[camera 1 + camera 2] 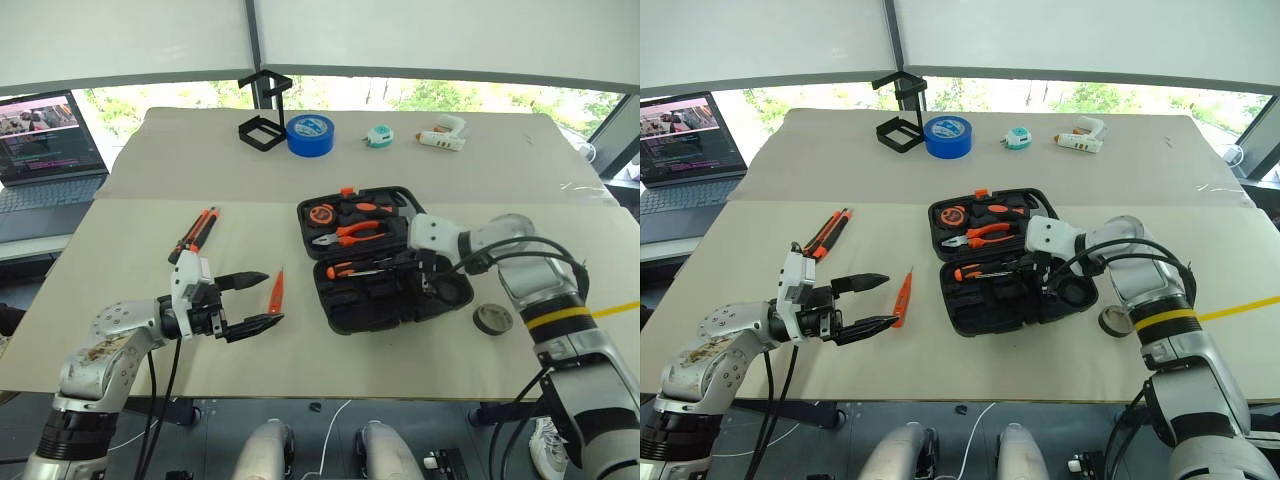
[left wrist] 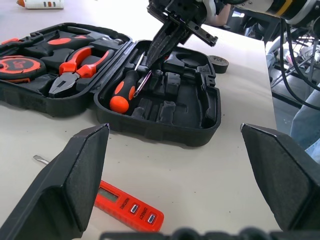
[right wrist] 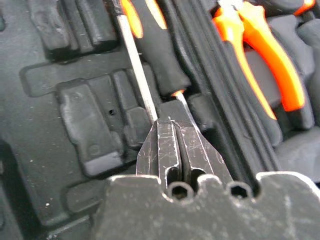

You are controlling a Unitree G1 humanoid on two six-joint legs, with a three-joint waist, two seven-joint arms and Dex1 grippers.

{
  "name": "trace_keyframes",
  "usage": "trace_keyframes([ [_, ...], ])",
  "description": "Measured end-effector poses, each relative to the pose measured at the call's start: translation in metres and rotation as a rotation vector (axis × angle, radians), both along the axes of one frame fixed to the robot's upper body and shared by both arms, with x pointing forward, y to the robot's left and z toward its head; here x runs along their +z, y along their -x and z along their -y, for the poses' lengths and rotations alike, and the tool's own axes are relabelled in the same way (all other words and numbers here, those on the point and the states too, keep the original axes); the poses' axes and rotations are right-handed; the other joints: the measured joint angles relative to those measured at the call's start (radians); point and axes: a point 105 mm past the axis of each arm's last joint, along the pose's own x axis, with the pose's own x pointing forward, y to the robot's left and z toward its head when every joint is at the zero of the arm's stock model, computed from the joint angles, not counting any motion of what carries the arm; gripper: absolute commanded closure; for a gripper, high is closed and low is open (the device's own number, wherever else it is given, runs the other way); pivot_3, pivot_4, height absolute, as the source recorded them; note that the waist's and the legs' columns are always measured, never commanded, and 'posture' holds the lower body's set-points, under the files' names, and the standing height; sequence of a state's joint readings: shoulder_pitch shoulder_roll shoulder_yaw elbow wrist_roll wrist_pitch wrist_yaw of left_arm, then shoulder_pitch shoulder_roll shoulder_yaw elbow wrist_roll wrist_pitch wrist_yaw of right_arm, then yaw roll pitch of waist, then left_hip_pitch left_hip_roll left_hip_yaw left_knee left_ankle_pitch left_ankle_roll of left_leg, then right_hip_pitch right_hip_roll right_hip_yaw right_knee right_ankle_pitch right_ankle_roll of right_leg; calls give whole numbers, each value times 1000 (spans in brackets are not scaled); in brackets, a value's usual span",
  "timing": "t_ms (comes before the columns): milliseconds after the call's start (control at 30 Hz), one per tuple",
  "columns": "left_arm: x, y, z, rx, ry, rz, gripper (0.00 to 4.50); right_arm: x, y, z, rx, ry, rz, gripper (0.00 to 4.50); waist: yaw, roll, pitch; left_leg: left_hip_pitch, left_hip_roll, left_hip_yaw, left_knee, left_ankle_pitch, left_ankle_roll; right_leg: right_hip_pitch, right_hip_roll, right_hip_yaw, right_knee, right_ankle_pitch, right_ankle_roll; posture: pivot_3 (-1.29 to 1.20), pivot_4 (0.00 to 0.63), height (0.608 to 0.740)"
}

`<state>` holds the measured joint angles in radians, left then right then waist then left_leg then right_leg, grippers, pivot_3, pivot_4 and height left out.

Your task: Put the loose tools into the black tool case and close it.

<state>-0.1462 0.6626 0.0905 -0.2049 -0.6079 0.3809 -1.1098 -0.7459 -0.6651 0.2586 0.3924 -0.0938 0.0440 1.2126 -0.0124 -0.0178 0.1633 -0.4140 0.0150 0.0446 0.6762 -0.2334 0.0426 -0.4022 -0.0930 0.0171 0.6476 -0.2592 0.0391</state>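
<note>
Fingers of left gripper (image 1: 252, 302) spread wide, hovering over beige counter (image 1: 130, 250), holding nothing. Orange/black tool (image 1: 195, 236) beyond it, slim orange tester pen (image 1: 277, 291) just beside. Open black plastic hinged tool case (image 1: 375, 257) mid-counter. Right gripper (image 2: 161, 42) fingers pinched shut on nothing, beside two screwdrivers' metal shafts (image 2: 142, 82) inside case. Small grey tape roll (image 1: 492, 319) right of case.

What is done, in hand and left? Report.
Done: two screwdrivers lie in the open black tool case. In hand: the shut right gripper is at their shafts; the left gripper stands open by the tester pen. Left: pen, the orange-and-black tools, the grey tape roll, closing the case.
</note>
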Motion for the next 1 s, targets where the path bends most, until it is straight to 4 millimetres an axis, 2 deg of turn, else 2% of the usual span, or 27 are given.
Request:
trace_keyframes([
  [233,0,0,0,1,-2,0,0,-4,-1,-1,-14,-14,15,4434,-1,-3,-1,9,0,-1,-1,0,0,9,0,-1,-2,0,0,0,150,740],
  [533,0,-1,-3,16,-5,-2,0,0,11,-8,-6,-143,-64,4434,-1,-3,-1,4,0,-1,-2,0,0,3,-3,0,-2,0,0,0,150,740],
  [600,0,-1,-5,23,-9,-5,0,12,16,-11,25,-208,-65,4434,-1,-3,-1,0,0,-1,-2,0,0,-1,-3,0,-1,0,0,0,150,740],
  [667,-1,0,-10,45,-5,-8,0,34,23,-13,72,-311,-41,4434,-1,-3,-1,-1,0,-1,-2,0,0,-2,-3,0,-1,0,0,0,150,740],
  [733,-1,1,-17,72,-6,-8,0,56,29,-3,93,-374,5,4434,-1,-3,-1,-1,0,-1,-3,0,0,-2,-4,-1,-2,0,0,0,150,740],
  [767,-1,2,-21,87,-8,-4,0,65,32,5,90,-396,23,3893,1,-3,-1,-1,0,-1,-3,0,0,-2,-4,-1,-2,0,0,0,150,740],
  [800,-1,3,-25,101,-10,-3,0,68,34,10,86,-406,26,3738,2,-3,-1,-1,0,-1,-3,0,0,-2,-5,-1,-3,0,0,0,150,740],
  [833,-2,4,-30,116,-14,-4,0,71,37,17,78,-416,24,3297,3,-3,-1,-1,0,-1,-4,0,0,-2,-7,-1,-3,0,0,0,150,740],
  [1000,-4,11,-50,182,-35,-18,0,53,57,45,30,-387,-62,1674,1,-3,-1,-1,0,-1,-6,0,0,-2,-14,-3,-5,0,0,0,150,740],
])
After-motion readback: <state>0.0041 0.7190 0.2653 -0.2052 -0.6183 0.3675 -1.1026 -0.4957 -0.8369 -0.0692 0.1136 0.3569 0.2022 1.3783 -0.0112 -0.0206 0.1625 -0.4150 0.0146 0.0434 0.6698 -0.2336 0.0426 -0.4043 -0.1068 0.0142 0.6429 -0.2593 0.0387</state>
